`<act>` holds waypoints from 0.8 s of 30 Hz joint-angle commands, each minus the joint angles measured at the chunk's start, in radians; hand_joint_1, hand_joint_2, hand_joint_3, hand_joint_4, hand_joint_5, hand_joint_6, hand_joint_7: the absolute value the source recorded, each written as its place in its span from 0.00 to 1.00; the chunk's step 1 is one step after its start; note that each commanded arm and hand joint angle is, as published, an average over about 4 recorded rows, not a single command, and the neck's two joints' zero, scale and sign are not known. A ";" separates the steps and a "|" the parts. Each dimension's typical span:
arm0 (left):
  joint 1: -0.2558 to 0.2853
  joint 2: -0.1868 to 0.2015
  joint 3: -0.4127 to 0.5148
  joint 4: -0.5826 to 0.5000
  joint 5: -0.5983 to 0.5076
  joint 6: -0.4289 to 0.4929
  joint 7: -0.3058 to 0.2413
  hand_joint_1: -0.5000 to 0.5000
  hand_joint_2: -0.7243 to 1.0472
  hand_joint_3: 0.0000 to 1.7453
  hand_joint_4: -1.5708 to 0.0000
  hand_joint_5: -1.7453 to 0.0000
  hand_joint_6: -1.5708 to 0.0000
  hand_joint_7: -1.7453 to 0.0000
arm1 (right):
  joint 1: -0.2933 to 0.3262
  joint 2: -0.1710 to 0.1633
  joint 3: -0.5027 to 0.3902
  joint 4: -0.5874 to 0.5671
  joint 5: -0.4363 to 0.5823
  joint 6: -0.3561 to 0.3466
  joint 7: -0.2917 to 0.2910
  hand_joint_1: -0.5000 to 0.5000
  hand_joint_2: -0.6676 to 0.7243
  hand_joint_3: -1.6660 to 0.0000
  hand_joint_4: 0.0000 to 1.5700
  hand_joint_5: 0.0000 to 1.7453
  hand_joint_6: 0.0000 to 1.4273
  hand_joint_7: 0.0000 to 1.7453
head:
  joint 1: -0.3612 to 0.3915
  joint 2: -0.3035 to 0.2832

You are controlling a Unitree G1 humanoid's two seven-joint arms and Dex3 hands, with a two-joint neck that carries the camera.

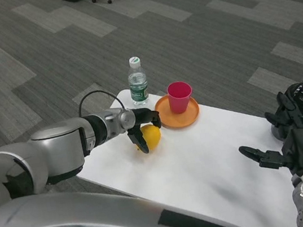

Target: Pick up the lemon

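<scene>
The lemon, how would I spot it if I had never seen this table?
Find the white table, then the orange plate with a pink cup at its far edge. Just left of the plate lies the lemon, with the left hand around it. It is the only yellow, rounded thing there.

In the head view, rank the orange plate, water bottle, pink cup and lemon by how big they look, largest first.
1. orange plate, widest by far.
2. water bottle, tallest but narrow.
3. pink cup and lemon: about alike. The left hand covers part of the lemon, so I won't rank these two.
</scene>
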 commanded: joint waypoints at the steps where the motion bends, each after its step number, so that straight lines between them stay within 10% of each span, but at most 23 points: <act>1: 0.020 0.031 0.062 -0.027 0.008 -0.008 -0.025 1.00 0.95 0.05 0.00 0.00 0.60 0.24 | -0.025 0.001 -0.001 -0.006 0.006 -0.009 -0.001 0.58 0.32 0.71 0.00 0.44 0.00 0.06 | -0.003 0.003; 7: 0.071 0.047 0.239 -0.079 -0.020 -0.063 -0.072 1.00 0.95 0.05 0.00 0.00 0.63 0.24 | -0.025 -0.001 0.001 0.001 0.008 -0.009 -0.001 0.58 0.33 0.71 0.00 0.44 0.00 0.07 | -0.024 0.009; 24: 0.142 0.055 0.282 -0.093 -0.526 -0.384 -0.091 1.00 0.95 0.05 0.02 0.00 0.63 0.32 | -0.083 -0.017 0.051 0.088 0.011 -0.007 -0.001 0.58 0.32 0.71 0.00 0.44 0.00 0.07 | -0.309 0.021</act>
